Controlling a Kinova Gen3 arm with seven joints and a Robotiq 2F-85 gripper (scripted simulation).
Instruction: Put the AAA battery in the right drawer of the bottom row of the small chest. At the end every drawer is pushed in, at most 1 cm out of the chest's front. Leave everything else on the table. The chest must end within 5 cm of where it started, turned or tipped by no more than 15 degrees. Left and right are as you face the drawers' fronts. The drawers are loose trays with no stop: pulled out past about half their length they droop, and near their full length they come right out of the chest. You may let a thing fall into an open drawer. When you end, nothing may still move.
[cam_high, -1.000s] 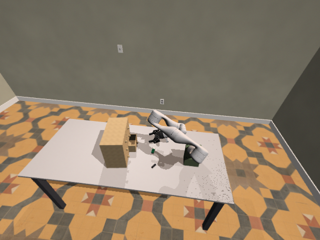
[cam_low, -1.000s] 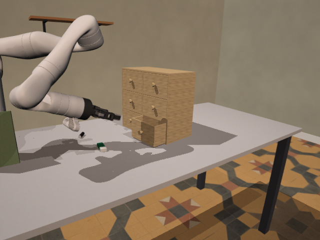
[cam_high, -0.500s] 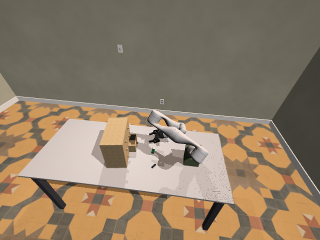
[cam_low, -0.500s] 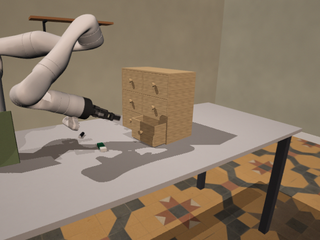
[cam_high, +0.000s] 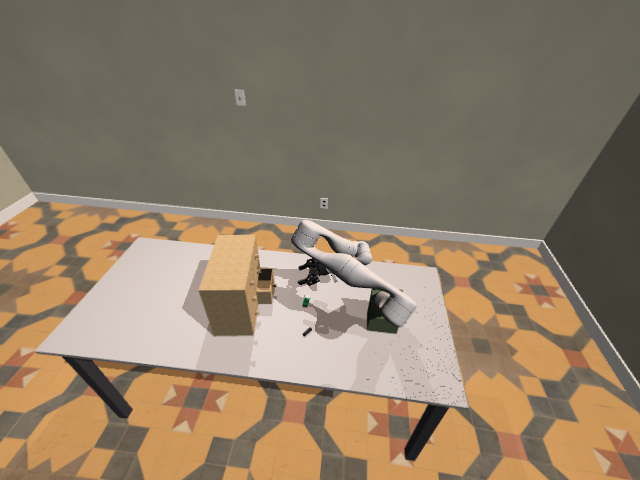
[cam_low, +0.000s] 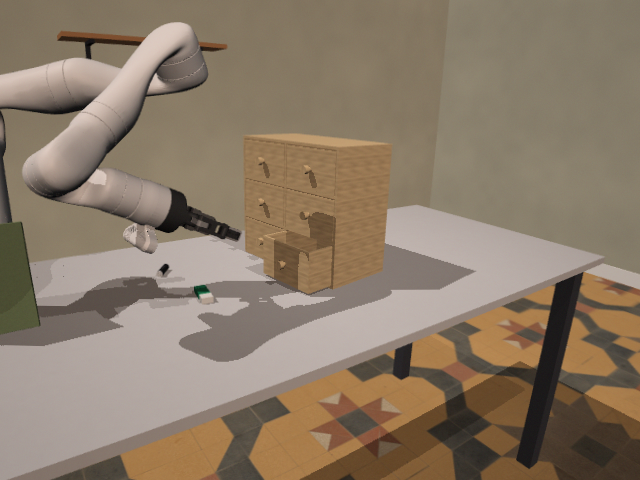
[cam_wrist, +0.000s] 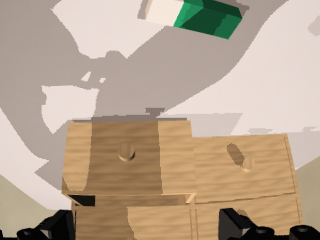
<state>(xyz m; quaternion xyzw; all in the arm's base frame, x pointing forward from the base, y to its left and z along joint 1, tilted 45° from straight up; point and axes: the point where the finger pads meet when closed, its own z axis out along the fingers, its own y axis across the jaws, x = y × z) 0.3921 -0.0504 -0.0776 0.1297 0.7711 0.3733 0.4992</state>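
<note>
Exterior view: your black two-finger gripper (cam_high: 300, 275) (cam_low: 235, 235) (cam_wrist: 145, 227) is spread wide, holding nothing; the right bottom wooden drawer (cam_high: 265, 296) (cam_low: 316, 270) (cam_wrist: 125, 175) stands open. Next, you'd reach down for the small black cylindrical battery (cam_high: 307, 331) (cam_low: 163, 269) on the table (cam_high: 155, 310) (cam_low: 129, 382) (cam_wrist: 210, 75).

Open space above the table (cam_high: 155, 289) (cam_low: 444, 248) before the chest (cam_high: 227, 263) (cam_low: 361, 211) (cam_wrist: 300, 200); the protruding bottom-right drawer (cam_high: 265, 296) (cam_low: 297, 266) (cam_wrist: 127, 157) obstructs the chest's lower front
</note>
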